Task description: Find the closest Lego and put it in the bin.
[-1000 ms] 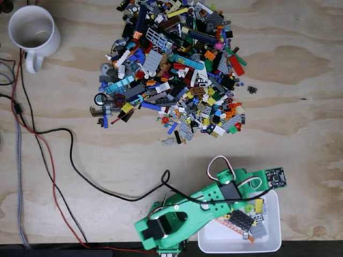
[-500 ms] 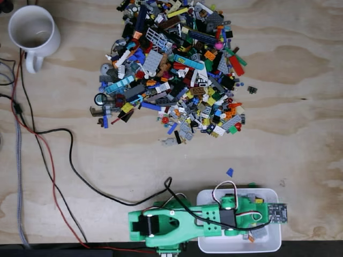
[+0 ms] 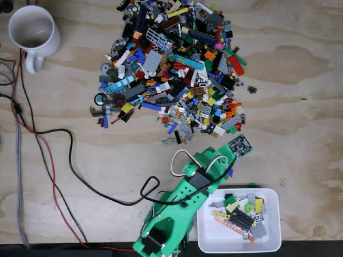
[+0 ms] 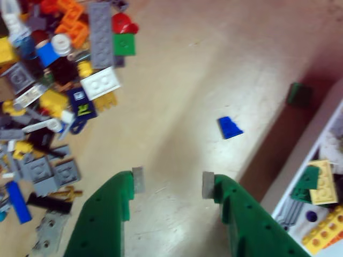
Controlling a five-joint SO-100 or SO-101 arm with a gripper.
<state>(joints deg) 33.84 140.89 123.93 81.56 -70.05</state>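
My green gripper (image 4: 172, 183) is open with nothing between its fingers, hanging over bare wood. A small blue Lego wedge (image 4: 230, 127) lies ahead of it and a little to the right, apart from the fingertips. In the fixed view that blue piece (image 3: 230, 172) peeks out beside my green arm (image 3: 187, 198), just above the bin. The bin (image 3: 270, 243), a shallow white tray, holds several Lego pieces; its rim (image 4: 316, 147) runs along the right edge of the wrist view. The big Lego pile (image 3: 171, 64) lies farther up the table and fills the wrist view's upper left (image 4: 59, 80).
A dark green piece (image 4: 299, 93) lies by the bin's outer edge. A white mug (image 3: 33, 29) stands at the top left of the fixed view. Black and red cables (image 3: 53, 160) run down the left side toward the arm's base.
The arm was low over the bin half a second ago. It has swung up and left, off the bin, and now sits over the wood between bin and pile.
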